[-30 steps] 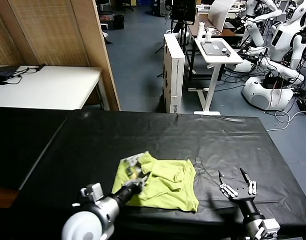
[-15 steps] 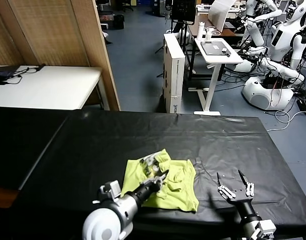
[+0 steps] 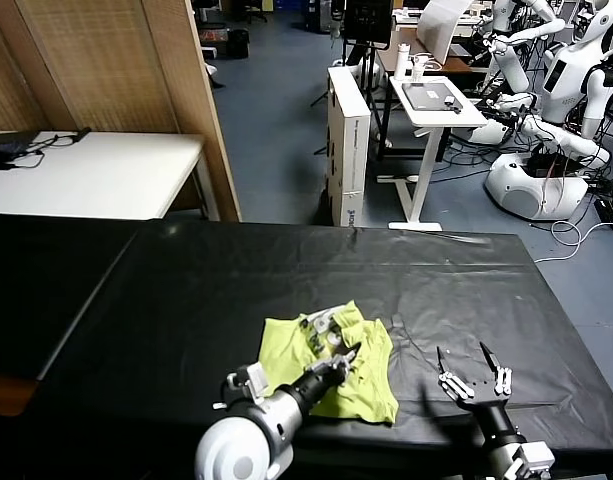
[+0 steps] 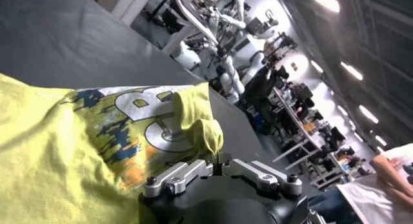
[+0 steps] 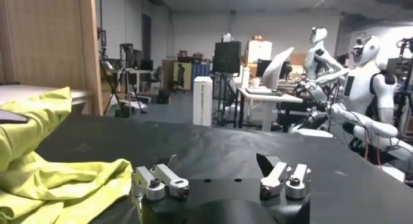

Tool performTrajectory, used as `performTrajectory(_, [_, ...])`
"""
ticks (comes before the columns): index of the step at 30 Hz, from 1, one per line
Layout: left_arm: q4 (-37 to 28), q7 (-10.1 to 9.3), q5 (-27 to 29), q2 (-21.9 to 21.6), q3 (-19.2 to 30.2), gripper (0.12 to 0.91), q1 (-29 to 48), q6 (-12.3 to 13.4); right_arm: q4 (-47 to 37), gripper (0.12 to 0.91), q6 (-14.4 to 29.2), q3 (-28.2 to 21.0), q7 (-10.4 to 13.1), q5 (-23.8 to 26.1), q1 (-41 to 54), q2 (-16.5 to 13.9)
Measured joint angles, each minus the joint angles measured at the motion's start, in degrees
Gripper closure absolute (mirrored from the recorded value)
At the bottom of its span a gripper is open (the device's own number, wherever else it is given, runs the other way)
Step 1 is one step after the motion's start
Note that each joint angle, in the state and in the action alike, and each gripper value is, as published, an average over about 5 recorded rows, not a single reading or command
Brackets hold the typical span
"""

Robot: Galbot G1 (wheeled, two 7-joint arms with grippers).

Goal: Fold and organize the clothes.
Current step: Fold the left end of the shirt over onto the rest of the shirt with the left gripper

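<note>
The lime yellow-green T-shirt [image 3: 361,375] lies crumpled near the front edge of the black table [image 3: 286,270]. My left gripper [image 3: 338,352] is shut on a pinched fold of the shirt and holds it up over the rest of the cloth. In the left wrist view the fold [image 4: 199,125] rises from the closed jaws, and the white print [image 4: 139,115] faces the camera. My right gripper [image 3: 473,362] is open and empty, resting just right of the shirt. The right wrist view shows the shirt [image 5: 58,180] beside its spread fingers [image 5: 161,179].
A white table [image 3: 96,170] stands far left in front of a wooden partition [image 3: 116,70]. Beyond the black table are a white desk [image 3: 436,100], a white box [image 3: 348,140] and other robots [image 3: 546,110] on the floor.
My left gripper has moved to the right across the shirt, carrying the pinched left part over the middle. The right gripper has stayed in place.
</note>
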State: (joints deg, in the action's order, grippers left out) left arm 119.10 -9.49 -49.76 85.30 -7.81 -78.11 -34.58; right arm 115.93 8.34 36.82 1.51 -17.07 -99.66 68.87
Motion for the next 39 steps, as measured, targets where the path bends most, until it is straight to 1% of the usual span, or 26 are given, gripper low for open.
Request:
performTrajectory(11, [-3.6,0.60,2.3,2.4,-0.3,0.854,0.2,1.0,-0.1,0.118,0.0,-0.1,0.0,0.2,0.0,0.3])
performTrajectory(19, [-4.0,0.74,3.2,2.9,0.0,0.854,-0.7,1.0,-0.4,0.118,0.0,-0.6,0.0,0.5,0.5,0.3])
performTrajectory(23, [-4.1,1.53,4.5,3.5,0.4,0.849,-1.1,1.0,-0.5,0.118,0.1,-1.1,-0.1,0.8,0.6,0.2])
performTrajectory(24, [-4.1,1.71,4.6,3.7,0.5,0.830,-1.1,1.0,-0.6,0.118,0.1,-1.2,-0.2,0.9,0.7,0.1])
performTrajectory(26, [-4.1,1.83,4.6,4.2,0.9,0.754,-1.2,1.0,-0.5,0.118,0.3,-1.4,-0.3,1.0,0.7,-0.3])
performTrajectory(30, [-3.9,1.87,4.6,5.4,1.4,0.513,-1.6,1.2,-0.3,0.118,0.9,-1.8,-0.7,1.0,0.5,-1.5])
performTrajectory(31, [-3.9,1.92,4.6,5.7,1.4,0.437,-1.7,1.2,-0.1,0.118,1.0,-2.0,-0.8,1.0,0.4,-1.9])
performTrajectory(34, [-3.5,2.29,4.8,6.2,1.4,0.259,-1.9,1.3,0.4,0.118,1.2,-2.4,-1.5,0.9,-0.1,-3.3])
performTrajectory(35, [-3.2,2.59,5.1,6.3,1.3,0.212,-2.0,1.4,0.7,0.118,1.2,-2.6,-1.8,0.8,-0.3,-3.9])
performTrajectory(37, [-2.1,3.51,6.3,6.4,1.1,0.150,-2.1,1.9,1.4,0.118,0.9,-3.1,-2.6,0.7,-1.0,-5.1])
performTrajectory(39, [-0.9,4.66,8.1,6.1,0.7,0.132,-2.1,2.6,2.3,0.118,0.1,-3.7,-3.2,0.6,-1.7,-6.6])
